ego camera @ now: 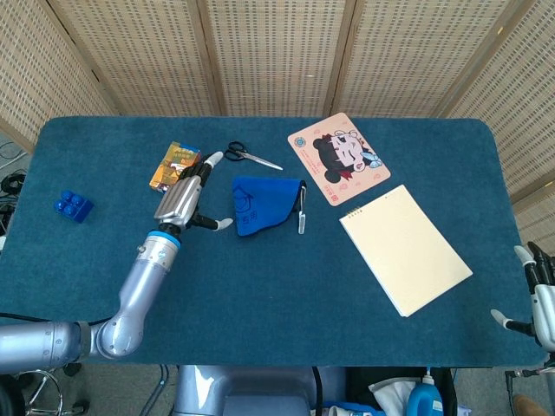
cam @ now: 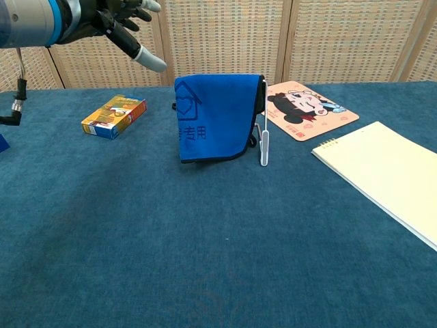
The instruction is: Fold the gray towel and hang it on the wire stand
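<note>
The towel (cam: 213, 115) hangs draped over the white wire stand (cam: 264, 152), its blue side with a house print facing me; from above the towel (ego camera: 260, 201) covers most of the stand (ego camera: 302, 218). My left hand (ego camera: 186, 198) hovers just left of the towel, fingers spread, holding nothing; the chest view shows the left hand (cam: 121, 24) high at the upper left, apart from the cloth. My right hand (ego camera: 539, 295) sits off the table's right front corner, fingers apart and empty.
An orange snack box (ego camera: 174, 165) and scissors (ego camera: 251, 156) lie behind the stand. A cartoon mat (ego camera: 338, 158) and a cream notepad (ego camera: 405, 249) lie to the right. A blue toy brick (ego camera: 73, 205) sits at the left edge.
</note>
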Available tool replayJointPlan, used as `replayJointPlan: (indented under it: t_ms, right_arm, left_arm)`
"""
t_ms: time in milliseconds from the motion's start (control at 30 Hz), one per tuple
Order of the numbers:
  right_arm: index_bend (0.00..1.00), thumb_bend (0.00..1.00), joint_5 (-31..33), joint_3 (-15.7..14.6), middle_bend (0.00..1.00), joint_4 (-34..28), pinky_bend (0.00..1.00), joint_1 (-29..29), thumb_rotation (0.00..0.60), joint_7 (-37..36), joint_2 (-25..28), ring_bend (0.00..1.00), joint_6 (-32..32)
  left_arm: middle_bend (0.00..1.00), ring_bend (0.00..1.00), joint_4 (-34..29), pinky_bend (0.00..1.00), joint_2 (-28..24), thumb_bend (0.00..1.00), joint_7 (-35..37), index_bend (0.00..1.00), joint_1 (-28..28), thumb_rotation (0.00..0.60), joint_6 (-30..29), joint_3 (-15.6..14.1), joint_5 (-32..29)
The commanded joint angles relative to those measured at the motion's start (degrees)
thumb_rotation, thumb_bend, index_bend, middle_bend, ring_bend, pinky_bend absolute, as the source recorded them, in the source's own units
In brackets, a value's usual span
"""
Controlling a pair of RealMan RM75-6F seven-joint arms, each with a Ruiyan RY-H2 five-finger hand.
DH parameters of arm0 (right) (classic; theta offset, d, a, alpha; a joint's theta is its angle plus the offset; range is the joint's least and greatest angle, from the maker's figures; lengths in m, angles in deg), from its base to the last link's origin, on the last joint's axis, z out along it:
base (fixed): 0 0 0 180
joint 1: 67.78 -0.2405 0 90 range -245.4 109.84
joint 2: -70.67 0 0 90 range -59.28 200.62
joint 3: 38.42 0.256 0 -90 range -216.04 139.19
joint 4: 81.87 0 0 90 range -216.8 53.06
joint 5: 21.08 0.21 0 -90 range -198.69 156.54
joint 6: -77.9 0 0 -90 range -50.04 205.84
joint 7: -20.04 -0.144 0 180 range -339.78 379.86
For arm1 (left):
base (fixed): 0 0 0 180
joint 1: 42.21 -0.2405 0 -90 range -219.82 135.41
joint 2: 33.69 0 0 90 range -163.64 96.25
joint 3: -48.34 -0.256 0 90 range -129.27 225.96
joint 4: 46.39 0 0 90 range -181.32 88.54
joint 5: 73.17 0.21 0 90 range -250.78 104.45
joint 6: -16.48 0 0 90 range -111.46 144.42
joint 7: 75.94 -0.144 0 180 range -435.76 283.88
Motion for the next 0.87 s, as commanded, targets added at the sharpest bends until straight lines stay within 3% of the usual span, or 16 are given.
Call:
replayJointPlan:
  t_ms: [33, 133, 433, 567, 867]
  right_arm:
    - [0.00, 0.00, -0.11, -0.05, 0.00, -0.06, 0.00, 0.05, 0.600, 0.04, 0.01, 0.00, 0.10]
    - [0.00, 0.00, -0.50, -0.15, 0.00, -0.29, 0.00, 0.18, 0.600, -0.01, 0.10, 0.00, 0.44]
    - [0.00, 0.00, -1.87, -0.49, 0.00, -0.91, 0.00, 0.54, 0.600, 0.02, 0.24, 0.00, 1.51]
    - [0.00, 0.00, -2.97, -0.81, 0.00, -0.86, 0.00, 0.65, 0.600, 0.02, 0.03, 0.00, 2.03]
    - [0.00, 0.00, -4.65, -0.94, 0.00, -1.03, 0.00, 1.29, 0.600, -0.54, -0.01, 0.00, 4.07]
  left_arm:
    - [0.00, 0.00, -1.65, 0.00, -2.60, 0.18, 2.54, 0.00, -3.05, 0.600, -0.38, -1.26, 4.30]
    - [0.00, 0.00, -2.59, 0.00, -4.98, 0.18, 4.71, 0.00, -6.41, 0.600, -1.79, -3.02, 9.49]
    - [0.00, 0.00, -4.06, 0.00, -13.25, 0.18, 6.34, 0.00, -17.93, 0.600, -9.76, -12.76, 28.76]
    - [0.00, 0.00, -4.35, 0.00, -16.12, 0.18, 8.69, 0.00, -26.62, 0.600, -16.70, -19.87, 38.45]
    - [0.00, 0.00, -2.36, 0.00, -15.15, 0.18, 8.35, 0.00, -38.14, 0.600, -25.33, -27.69, 46.40]
